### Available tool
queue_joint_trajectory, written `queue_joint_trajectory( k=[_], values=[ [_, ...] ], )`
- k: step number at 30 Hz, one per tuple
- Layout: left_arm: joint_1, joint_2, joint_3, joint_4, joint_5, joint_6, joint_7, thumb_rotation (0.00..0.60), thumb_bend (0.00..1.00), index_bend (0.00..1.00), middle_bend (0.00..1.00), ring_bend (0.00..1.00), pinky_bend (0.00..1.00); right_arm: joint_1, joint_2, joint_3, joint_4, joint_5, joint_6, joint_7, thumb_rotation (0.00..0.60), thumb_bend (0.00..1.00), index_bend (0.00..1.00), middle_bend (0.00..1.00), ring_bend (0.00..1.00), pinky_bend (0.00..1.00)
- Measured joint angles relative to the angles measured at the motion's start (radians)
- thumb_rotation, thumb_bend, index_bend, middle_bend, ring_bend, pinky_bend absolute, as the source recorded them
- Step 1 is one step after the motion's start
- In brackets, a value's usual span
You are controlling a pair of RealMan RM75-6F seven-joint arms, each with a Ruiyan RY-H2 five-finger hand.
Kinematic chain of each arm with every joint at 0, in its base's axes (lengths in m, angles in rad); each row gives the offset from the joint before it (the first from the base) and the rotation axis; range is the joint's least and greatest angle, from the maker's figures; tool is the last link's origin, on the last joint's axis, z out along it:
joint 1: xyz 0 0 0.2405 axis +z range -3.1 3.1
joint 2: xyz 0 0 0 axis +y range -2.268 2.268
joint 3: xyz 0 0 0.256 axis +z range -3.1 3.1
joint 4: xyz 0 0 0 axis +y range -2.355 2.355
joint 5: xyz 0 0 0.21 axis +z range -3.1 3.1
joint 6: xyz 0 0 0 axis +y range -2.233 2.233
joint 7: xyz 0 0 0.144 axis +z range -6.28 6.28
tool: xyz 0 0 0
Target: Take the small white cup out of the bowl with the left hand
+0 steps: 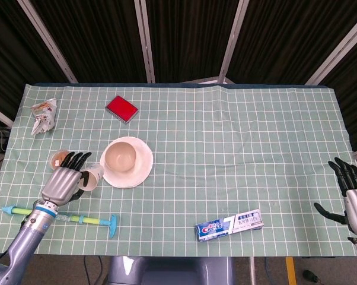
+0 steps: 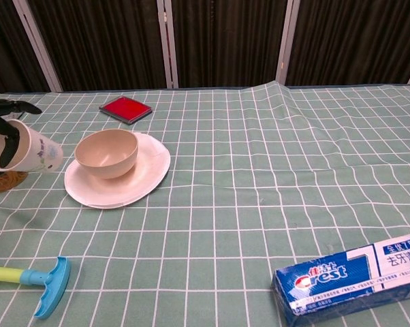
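Observation:
My left hand (image 1: 64, 180) holds the small white cup (image 1: 94, 177), tilted on its side, above the cloth to the left of the plate. In the chest view the cup (image 2: 29, 153) hangs at the far left edge with dark fingers (image 2: 2, 119) around it. The beige bowl (image 1: 120, 157) sits empty on the white plate (image 1: 142, 170); from the chest the bowl (image 2: 107, 152) and plate (image 2: 147, 177) are clear of the hand. My right hand (image 1: 353, 199) is open at the table's right edge, holding nothing.
A brown-filled jar (image 1: 59, 158) stands just behind my left hand. A blue-and-green tool (image 1: 60, 217) lies along the front left edge. A red pad (image 1: 122, 108), a snack packet (image 1: 43, 116) and a toothpaste box (image 1: 229, 224) also lie on the green checked cloth.

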Motion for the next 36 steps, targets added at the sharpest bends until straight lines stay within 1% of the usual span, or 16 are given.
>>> queue_joint_trajectory(
  k=[4,8,13,15,18,21,25,28,33,36],
  values=[
    [0.000,0.025,0.016,0.001,-0.038,-0.059,-0.011,0.600,0.49,0.62,0.00,0.00,0.00,0.002,-0.003,0.000,-0.001,0.003,-0.004,-0.010,0.600,0.09,0.01,0.00,0.00,0.00],
    [-0.023,0.029,0.022,0.020,-0.129,-0.148,0.004,0.600,0.49,0.62,0.00,0.00,0.00,0.002,-0.004,0.001,0.000,0.006,-0.006,-0.011,0.600,0.09,0.01,0.00,0.00,0.00],
    [-0.053,0.011,0.022,0.041,-0.193,-0.191,0.048,0.600,0.49,0.59,0.00,0.00,0.00,0.002,-0.004,0.002,0.000,0.006,-0.005,-0.008,0.600,0.09,0.01,0.00,0.00,0.00],
    [-0.062,-0.002,0.020,0.044,-0.207,-0.196,0.063,0.600,0.49,0.56,0.00,0.00,0.00,0.002,-0.003,0.002,0.000,0.006,-0.004,-0.006,0.600,0.09,0.01,0.00,0.00,0.00],
    [-0.066,-0.014,0.018,0.045,-0.212,-0.187,0.074,0.600,0.47,0.51,0.00,0.00,0.00,0.001,-0.002,0.002,0.001,0.006,-0.003,-0.003,0.600,0.09,0.01,0.00,0.00,0.00],
    [-0.067,-0.021,0.018,0.044,-0.214,-0.176,0.085,0.600,0.39,0.43,0.00,0.00,0.00,0.001,-0.002,0.002,0.001,0.006,-0.003,-0.002,0.600,0.09,0.01,0.00,0.00,0.00],
    [-0.062,-0.025,0.017,0.039,-0.207,-0.148,0.086,0.600,0.31,0.32,0.00,0.00,0.00,0.001,-0.001,0.002,0.002,0.006,-0.003,-0.002,0.600,0.09,0.01,0.00,0.00,0.00],
    [-0.052,-0.020,0.016,0.028,-0.189,-0.121,0.078,0.600,0.29,0.27,0.00,0.00,0.00,0.001,-0.001,0.002,0.001,0.006,-0.003,-0.003,0.600,0.09,0.01,0.00,0.00,0.00],
    [-0.025,0.002,0.016,-0.003,-0.143,-0.066,0.042,0.600,0.29,0.13,0.00,0.00,0.00,0.002,-0.002,0.001,0.002,0.004,-0.004,-0.006,0.600,0.09,0.01,0.00,0.00,0.00],
    [0.006,0.011,0.017,-0.020,-0.096,-0.003,0.007,0.600,0.28,0.07,0.00,0.00,0.00,0.002,-0.004,0.000,0.003,0.002,-0.003,-0.010,0.600,0.09,0.01,0.00,0.00,0.00]
  ],
)
